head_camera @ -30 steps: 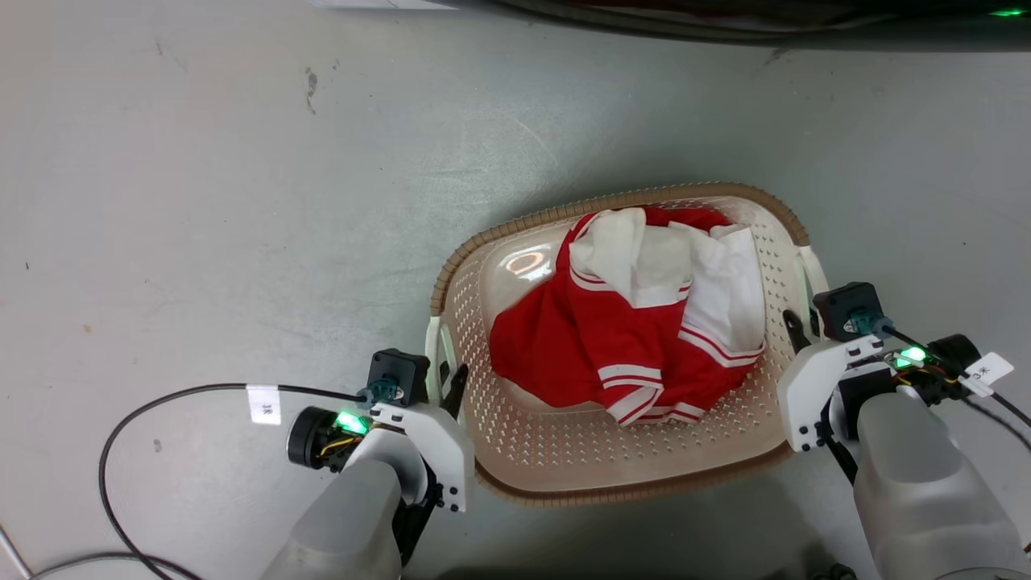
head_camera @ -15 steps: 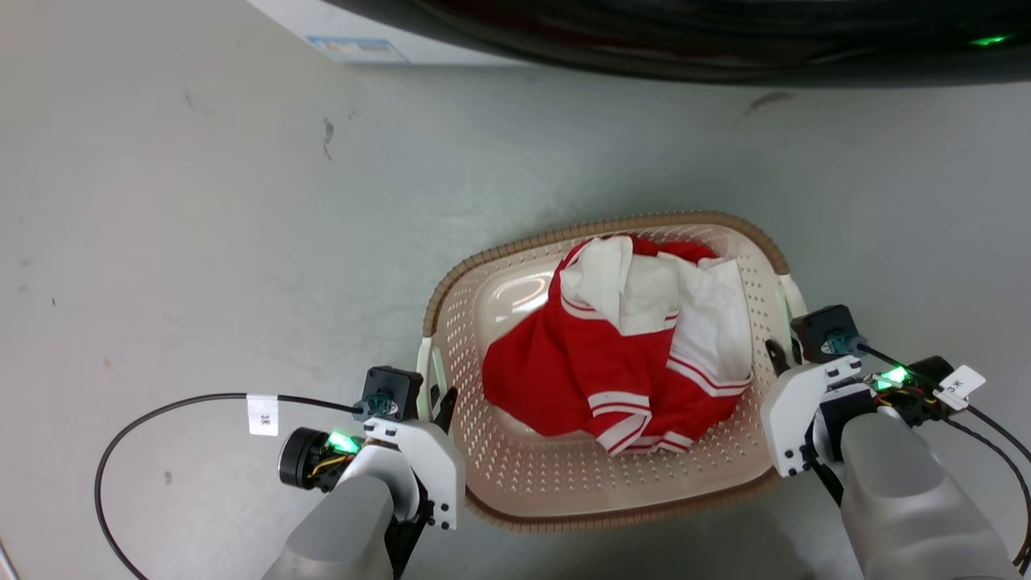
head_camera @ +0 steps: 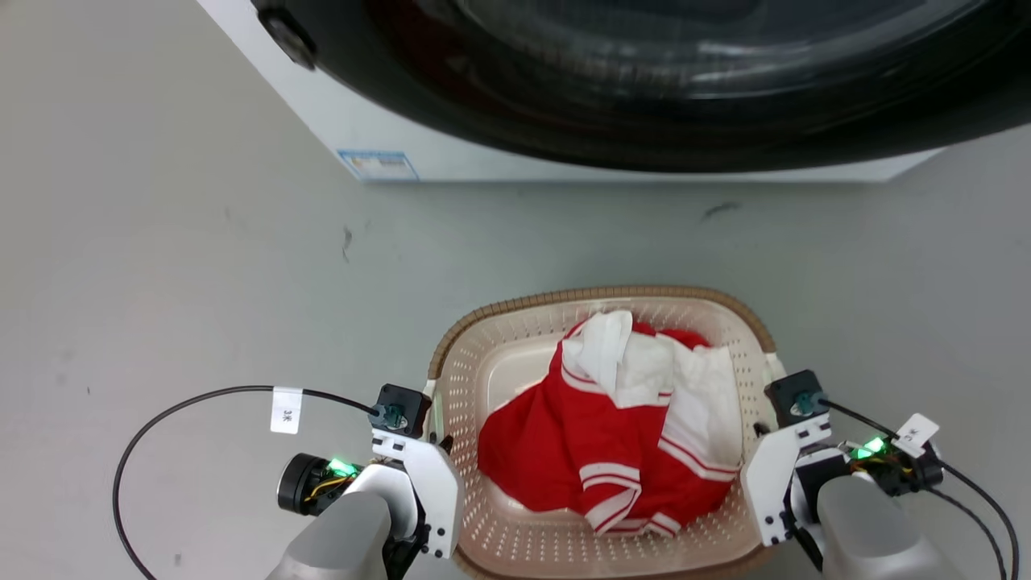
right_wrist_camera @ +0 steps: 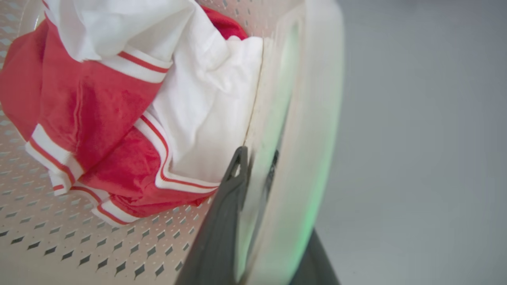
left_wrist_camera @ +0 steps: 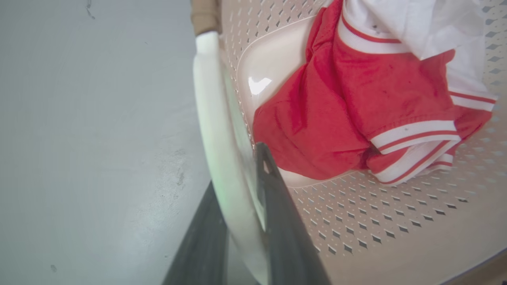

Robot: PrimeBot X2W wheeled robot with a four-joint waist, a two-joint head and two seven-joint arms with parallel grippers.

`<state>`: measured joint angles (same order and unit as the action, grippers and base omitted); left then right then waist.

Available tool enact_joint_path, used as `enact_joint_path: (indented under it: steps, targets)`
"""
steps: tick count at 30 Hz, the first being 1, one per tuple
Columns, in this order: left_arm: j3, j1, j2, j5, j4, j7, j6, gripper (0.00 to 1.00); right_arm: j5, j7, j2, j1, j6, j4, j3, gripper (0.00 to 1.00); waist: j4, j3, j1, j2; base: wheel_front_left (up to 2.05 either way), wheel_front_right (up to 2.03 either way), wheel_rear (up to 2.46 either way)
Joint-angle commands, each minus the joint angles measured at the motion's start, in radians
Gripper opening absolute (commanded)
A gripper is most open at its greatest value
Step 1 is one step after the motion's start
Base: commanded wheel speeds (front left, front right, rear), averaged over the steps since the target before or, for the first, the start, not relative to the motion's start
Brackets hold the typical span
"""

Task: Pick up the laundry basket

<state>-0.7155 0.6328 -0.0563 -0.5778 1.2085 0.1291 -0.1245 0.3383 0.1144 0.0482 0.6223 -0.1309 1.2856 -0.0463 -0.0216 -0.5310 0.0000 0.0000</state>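
The laundry basket (head_camera: 488,372), cream perforated plastic with a brown woven-look rim, sits low in the head view between my two arms. A red and white garment (head_camera: 612,435) lies bunched inside it. My left gripper (head_camera: 441,440) is shut on the basket's white left handle (left_wrist_camera: 212,114), one dark finger inside the wall and one outside. My right gripper (head_camera: 760,430) is shut on the white right handle (right_wrist_camera: 317,118) in the same way. In the wrist views each handle runs between the left gripper (left_wrist_camera: 237,178) and right gripper (right_wrist_camera: 269,190) fingers.
A white washing machine (head_camera: 378,121) with a large dark round door (head_camera: 660,72) stands across the top of the head view, just beyond the basket. Grey floor (head_camera: 161,282) spreads to the left and right. A black cable (head_camera: 193,399) loops beside my left arm.
The head camera has tilted up, bringing the washing machine into view. The basket has stayed between both shut grippers while the floor marks slid down farther than it did.
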Motion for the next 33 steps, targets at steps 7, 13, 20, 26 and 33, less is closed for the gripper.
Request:
enact_joint_path:
  steps: [7, 13, 20, 26, 33]
  targets:
    - [-0.095, 0.014, -0.037, -0.063, -0.042, -0.117, -0.009, 0.0, -0.16, -0.115, 0.003, -0.062, -0.001, 0.006, 0.178, 0.0, 0.001, 0.156, 0.0, 0.0, 0.0, 0.0, 0.0]
    - [-0.167, 0.034, -0.083, -0.127, -0.079, -0.206, -0.008, 0.0, -0.294, -0.199, 0.003, -0.068, -0.001, 0.006, 0.304, 0.0, 0.003, 0.241, 0.0, 0.0, 0.0, 0.0, 0.0]
    - [-0.239, 0.046, -0.124, -0.206, -0.108, -0.296, -0.007, 0.0, -0.423, -0.291, 0.003, -0.07, -0.002, -0.002, 0.435, 0.0, 0.015, 0.337, 0.0, 0.0, 0.0, 0.0, 0.0]
    - [-0.3, 0.056, -0.15, -0.268, -0.123, -0.37, -0.006, 0.0, -0.531, -0.369, 0.003, -0.075, -0.002, -0.019, 0.521, 0.0, 0.023, 0.403, 0.0, 0.0, 0.0, 0.0, 0.0]
    - [-0.369, 0.074, -0.167, -0.33, -0.134, -0.454, -0.007, 0.0, -0.621, -0.436, 0.003, -0.083, -0.005, -0.023, 0.613, 0.0, 0.031, 0.48, 0.0, 0.0, 0.0, 0.0, 0.0]
